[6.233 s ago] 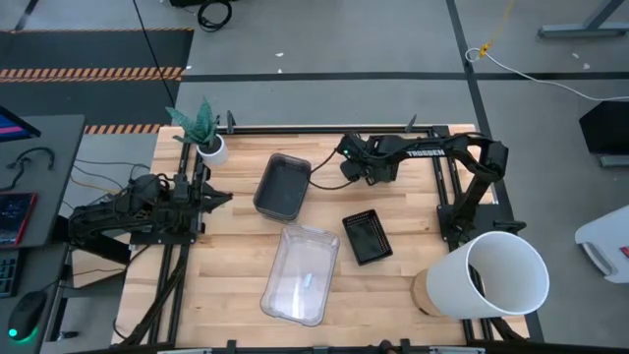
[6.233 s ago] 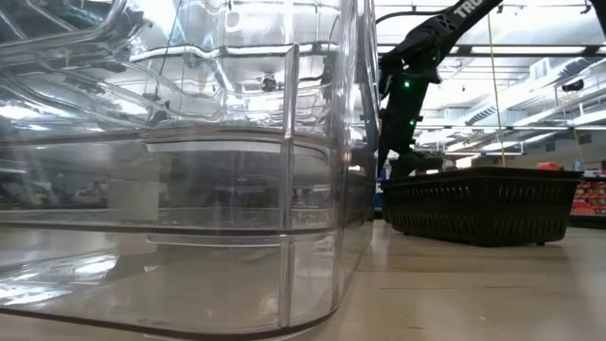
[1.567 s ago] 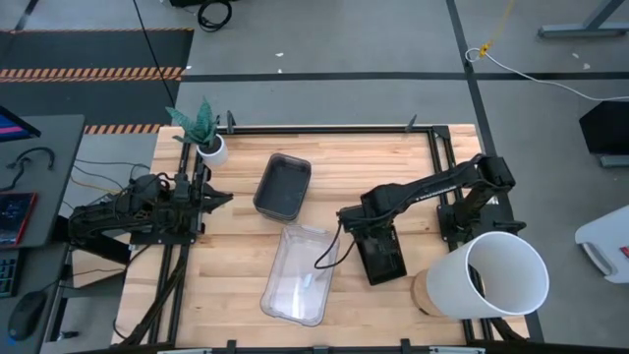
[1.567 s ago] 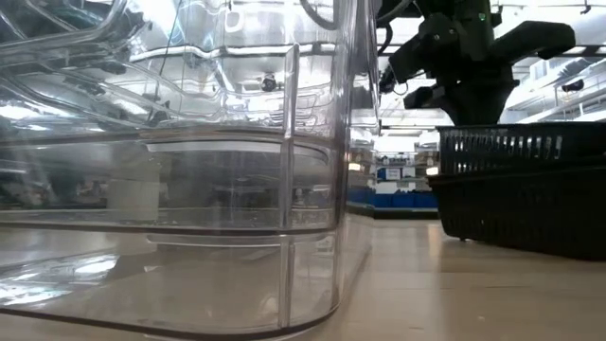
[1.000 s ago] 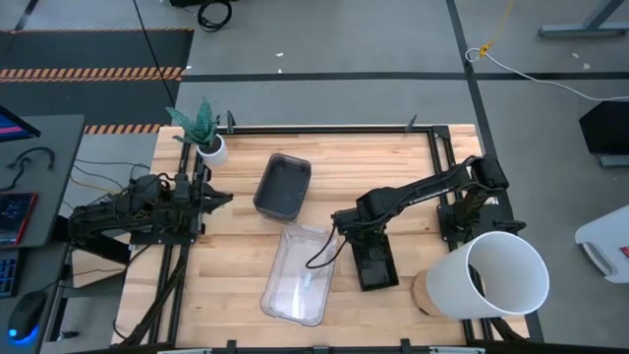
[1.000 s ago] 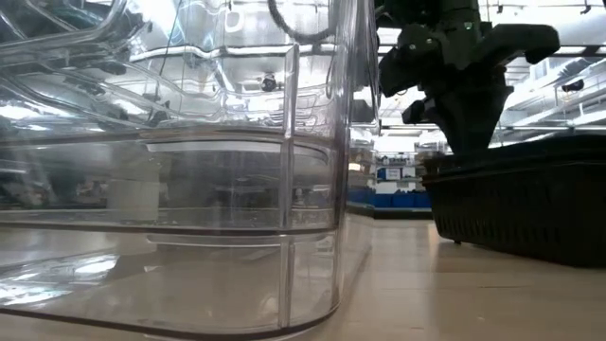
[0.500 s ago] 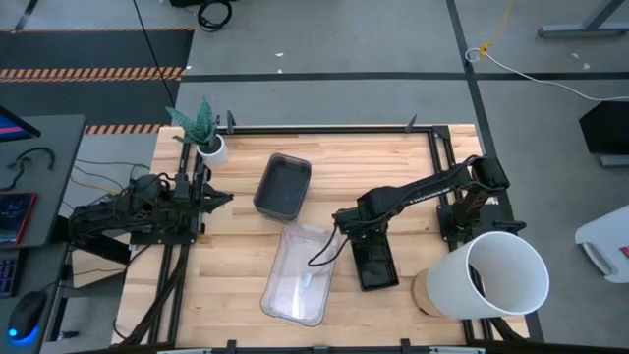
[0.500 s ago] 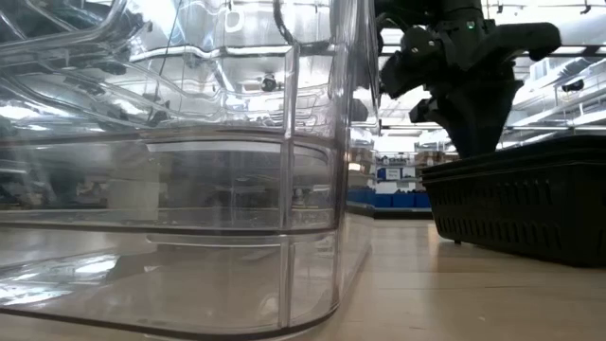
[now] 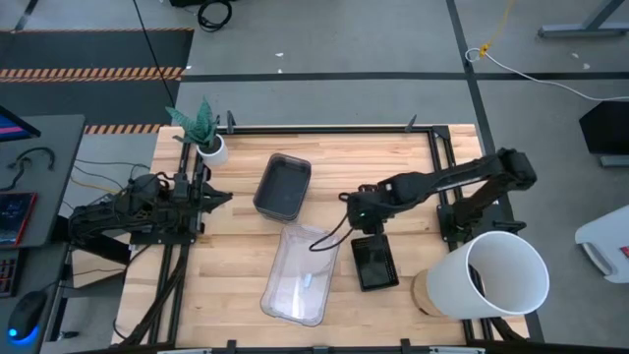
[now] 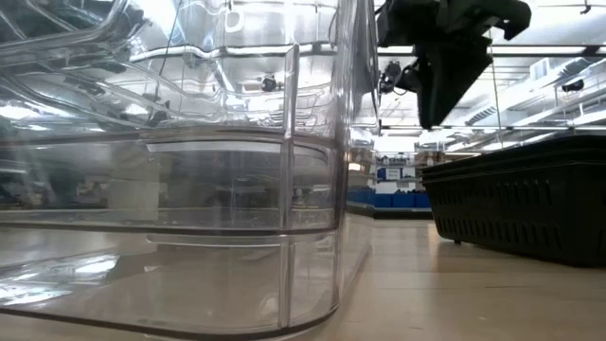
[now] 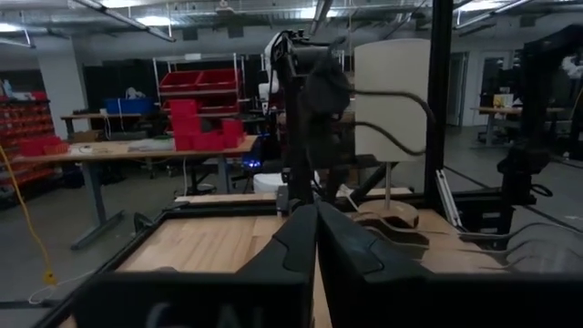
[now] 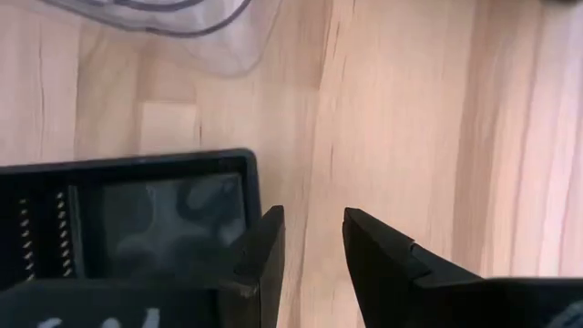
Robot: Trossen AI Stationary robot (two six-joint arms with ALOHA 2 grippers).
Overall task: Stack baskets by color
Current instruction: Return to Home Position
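Lifted off the stack in the last half second, the right pincer point(image 9: 358, 218) hangs above the wooden tabletop point(image 9: 393, 155), over the far end of the black slatted plastic baskets point(image 9: 374, 263) rather than down at their rim. Its two fingers point(image 12: 264, 244) stand a little apart and hold nothing, and bare wood shows in the gap between them. In the low view the pincer sits well above the baskets' top edge.

The black baskets rest nested in one pile on the right half of the tabletop. Just beside them, at the near middle, lies the large clear rectangular plastic bin point(image 9: 300, 273), turned a little askew to the table's edges. Beyond it, toward the far side, are the smoky grey rectangular plastic bins point(image 9: 283, 186); I cannot tell how many are nested there.

A lamp with a big white cylindrical shade point(image 9: 496, 275) stands at the near right corner. At the left edge the left pincer point(image 9: 224, 200) waits on its folded arm, fingers pressed together. A small white plant pot point(image 9: 212, 148) with green leaves sits at the far left corner.
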